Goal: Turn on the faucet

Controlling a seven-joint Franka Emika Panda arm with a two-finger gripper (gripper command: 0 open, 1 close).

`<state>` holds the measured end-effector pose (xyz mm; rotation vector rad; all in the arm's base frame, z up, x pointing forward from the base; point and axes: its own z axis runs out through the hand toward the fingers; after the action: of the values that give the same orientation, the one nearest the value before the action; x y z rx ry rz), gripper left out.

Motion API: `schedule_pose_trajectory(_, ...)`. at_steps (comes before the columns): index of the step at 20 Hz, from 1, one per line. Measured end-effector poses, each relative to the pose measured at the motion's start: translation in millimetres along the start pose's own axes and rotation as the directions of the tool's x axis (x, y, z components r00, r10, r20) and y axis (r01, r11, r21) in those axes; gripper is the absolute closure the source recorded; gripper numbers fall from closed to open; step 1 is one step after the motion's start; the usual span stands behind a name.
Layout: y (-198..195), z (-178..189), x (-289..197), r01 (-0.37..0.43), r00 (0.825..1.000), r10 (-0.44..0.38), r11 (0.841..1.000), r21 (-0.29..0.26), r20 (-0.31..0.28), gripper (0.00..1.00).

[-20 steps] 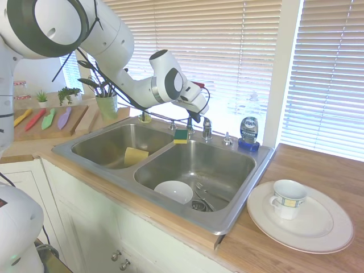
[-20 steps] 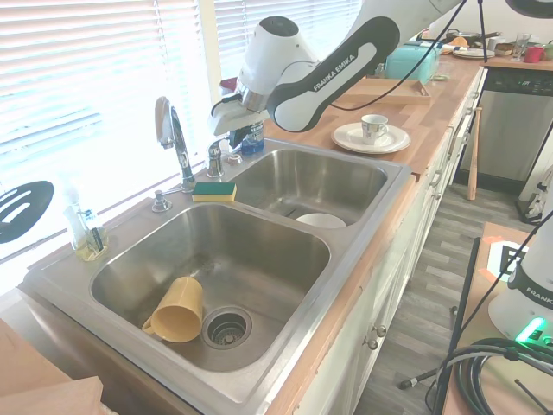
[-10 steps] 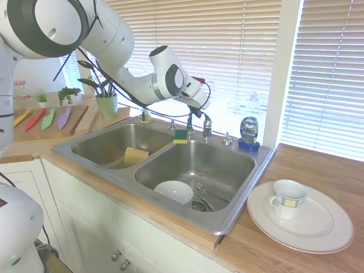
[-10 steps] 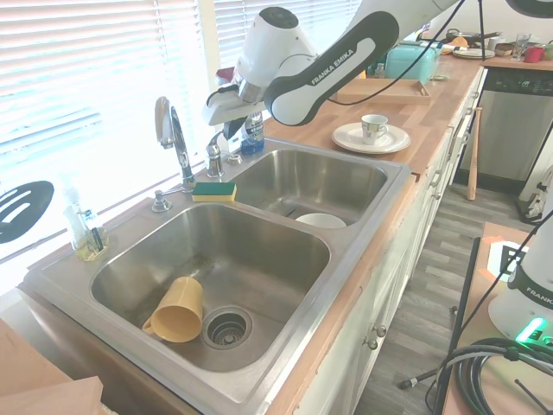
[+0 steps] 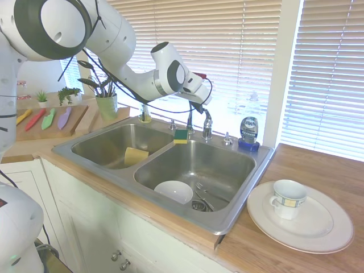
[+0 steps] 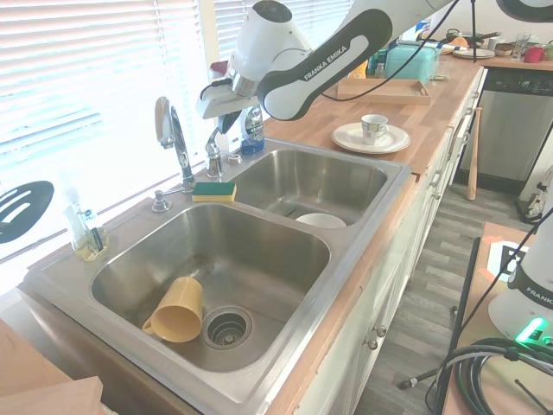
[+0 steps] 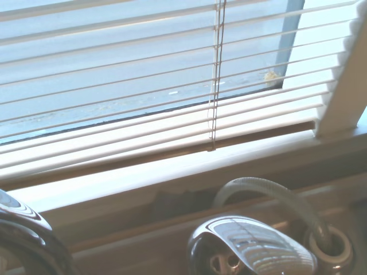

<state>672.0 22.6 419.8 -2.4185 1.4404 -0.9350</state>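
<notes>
The claw (image 6: 220, 117) hung just above the faucet (image 6: 175, 143) handle (image 6: 213, 156); it was clenched. A sponge (image 6: 213, 190) lay below it.

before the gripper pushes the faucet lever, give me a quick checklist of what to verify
1. Gripper near the faucet handle: ok, it hangs just above the handle.
2. Contact with the handle: cannot tell, the gap is too small to judge.
3. Water running: not ok, no stream shows below the spout.
4. Soap bottle out of the way: ok, it stands beside the handle, apart from the gripper.
5. Sponge out of the way: ok, it lies on the sink divider below.
6. Gripper open or shut: shut.
</notes>
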Motion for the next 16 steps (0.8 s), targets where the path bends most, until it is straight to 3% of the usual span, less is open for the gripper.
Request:
schedule_pose_trajectory(5, 6, 7, -4, 0.017, 1.0, -0.017, 0.999, -0.047, 0.018, 1.0)
schedule_pose_trajectory(8, 20, 19, -15, 0.035, 0.992, -0.017, 0.988, -0.149, 0.124, 1.0)
schedule_pose_trajectory(12, 47, 31, -19, 0.101, 0.953, -0.01, 0.952, -0.288, 0.303, 1.0)
schedule_pose_trajectory(16, 69, 32, -19, 0.165, 0.924, -0.003, 0.905, -0.392, 0.383, 1.0)
